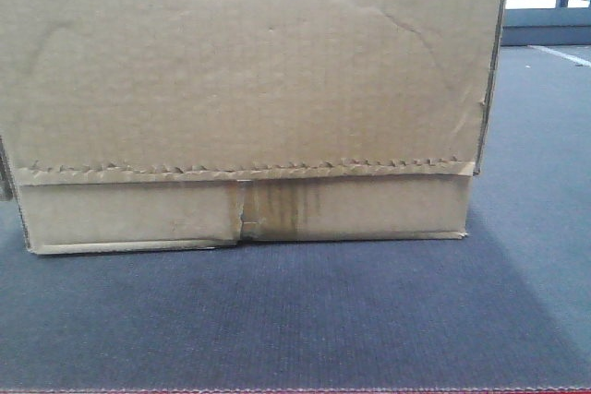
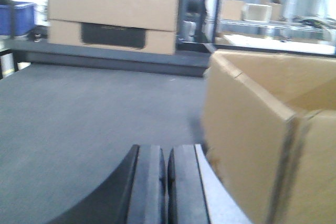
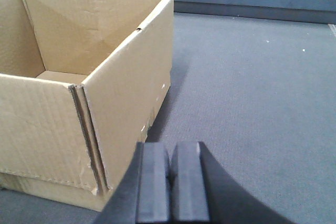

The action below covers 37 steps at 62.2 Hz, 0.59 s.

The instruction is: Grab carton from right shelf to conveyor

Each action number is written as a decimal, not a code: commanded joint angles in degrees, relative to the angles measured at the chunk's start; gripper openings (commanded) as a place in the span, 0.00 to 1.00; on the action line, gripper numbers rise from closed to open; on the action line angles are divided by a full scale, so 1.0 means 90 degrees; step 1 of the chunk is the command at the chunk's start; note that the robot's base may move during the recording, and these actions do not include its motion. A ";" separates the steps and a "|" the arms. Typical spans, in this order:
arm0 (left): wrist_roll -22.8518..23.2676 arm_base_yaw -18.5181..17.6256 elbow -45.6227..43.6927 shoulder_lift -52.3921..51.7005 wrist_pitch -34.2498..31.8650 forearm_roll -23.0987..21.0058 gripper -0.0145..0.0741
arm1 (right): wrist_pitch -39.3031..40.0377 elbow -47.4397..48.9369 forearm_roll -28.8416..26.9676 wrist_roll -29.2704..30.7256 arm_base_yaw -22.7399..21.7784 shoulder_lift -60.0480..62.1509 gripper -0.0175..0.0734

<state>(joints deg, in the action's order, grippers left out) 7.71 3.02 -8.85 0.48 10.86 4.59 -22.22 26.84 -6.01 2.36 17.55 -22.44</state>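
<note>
The carton (image 1: 249, 89), plain brown cardboard with a serrated flap edge and a yellowish tape stain, stands open-topped on the dark-grey conveyor belt (image 1: 295, 320), which has a thin red edge line at the bottom. It also shows in the left wrist view (image 2: 262, 129) and in the right wrist view (image 3: 79, 77). My left gripper (image 2: 166, 182) is shut and empty, just left of the carton's side. My right gripper (image 3: 169, 182) is shut and empty, just right of the carton's corner. Neither touches the carton. The right shelf is not clearly in view.
A second cardboard box (image 2: 113, 19) with a dark cut-out sits beyond the belt's dark frame bar (image 2: 105, 56). A blue bin (image 2: 18, 17) stands at the far left. Metal racks with small boxes (image 2: 257, 11) stand at the back right.
</note>
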 commanded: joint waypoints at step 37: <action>-0.0046 0.0466 0.0983 -0.0053 -0.1316 -0.0068 0.18 | 0.0190 -0.0018 0.0083 0.0065 -0.0022 0.0036 0.12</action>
<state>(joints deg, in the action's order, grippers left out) 7.48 6.97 0.14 0.39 0.55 4.30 -22.19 26.84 -5.91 2.40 17.55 -22.44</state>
